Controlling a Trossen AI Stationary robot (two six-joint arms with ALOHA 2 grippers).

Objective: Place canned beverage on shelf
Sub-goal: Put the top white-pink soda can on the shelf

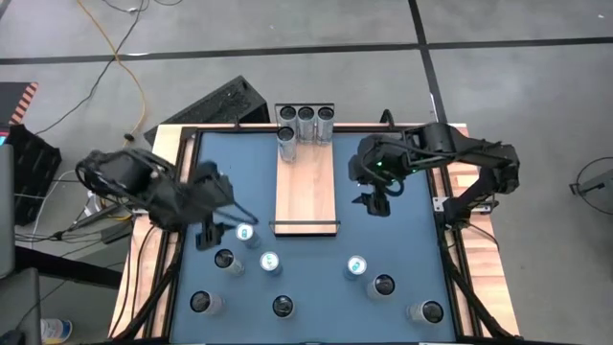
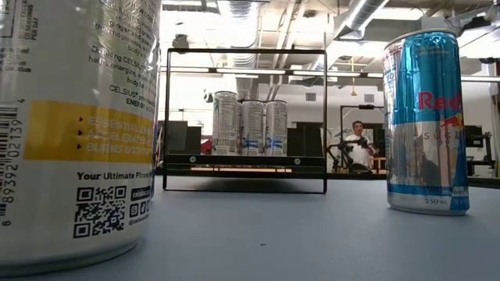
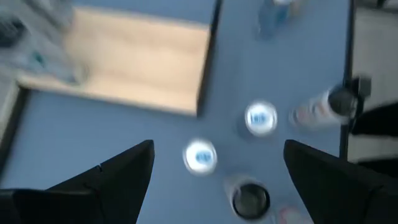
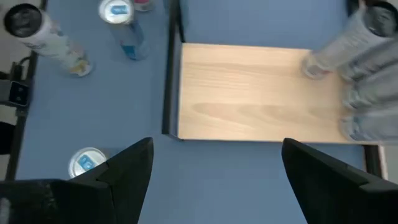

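Shelf (image 1: 306, 187) at counter (image 1: 402, 240) centre, four cans (image 1: 305, 125) at its twelve o'clock end, loose cans (image 1: 271, 263) toward six, left pincer (image 1: 206, 237) open at nine, right pincer (image 1: 375, 203) open at three, both empty.

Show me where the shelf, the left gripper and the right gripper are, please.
shelf (image 1: 306, 187): high view, bare wood in the middle.
left gripper (image 1: 205, 237): high view, between its open fingertips.
right gripper (image 1: 374, 203): high view, between its open fingertips.

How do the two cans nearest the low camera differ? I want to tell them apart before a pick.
The can on the left is white with a yellow band, a barcode and a QR code; the can on the right is blue and silver with red lettering. The white can fills far more of the low view, its top cut off, while the blue can shows whole. Both stand upright on the blue table.
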